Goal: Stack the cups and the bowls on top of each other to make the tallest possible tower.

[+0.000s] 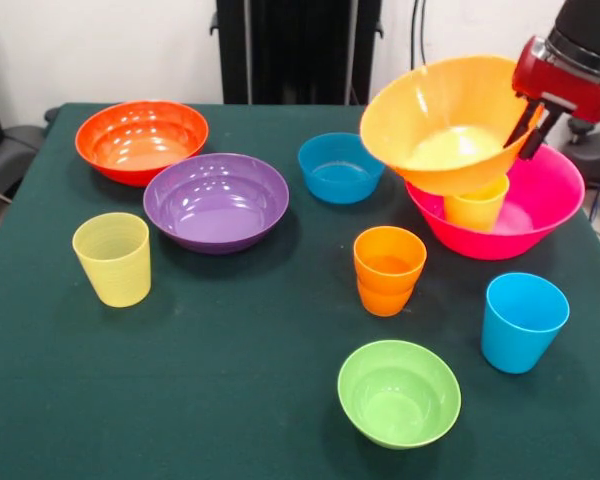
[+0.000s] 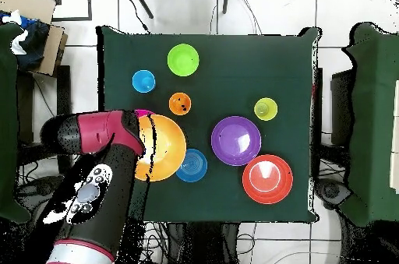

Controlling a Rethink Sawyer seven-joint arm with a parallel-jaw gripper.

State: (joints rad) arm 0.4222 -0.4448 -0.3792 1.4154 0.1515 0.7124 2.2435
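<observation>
One claw (image 1: 533, 122) gripping tilted orange bowl (image 1: 442, 122)

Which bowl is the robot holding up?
The big orange bowl. The gripper pinches its rim, tilted above the pink bowl; other bowls sit on the table.

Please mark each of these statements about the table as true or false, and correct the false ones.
1. The gripper holds the large orange bowl by its rim, tilted. True.
2. The yellow cup stands inside the hot pink bowl. True.
3. The lime green bowl is nested in the purple bowl. False: it stands alone on the table, near the camera in the front view.
4. The sky blue cup lies on its side. False: it stands upright.
5. The red-orange bowl holds nothing. True.
</observation>
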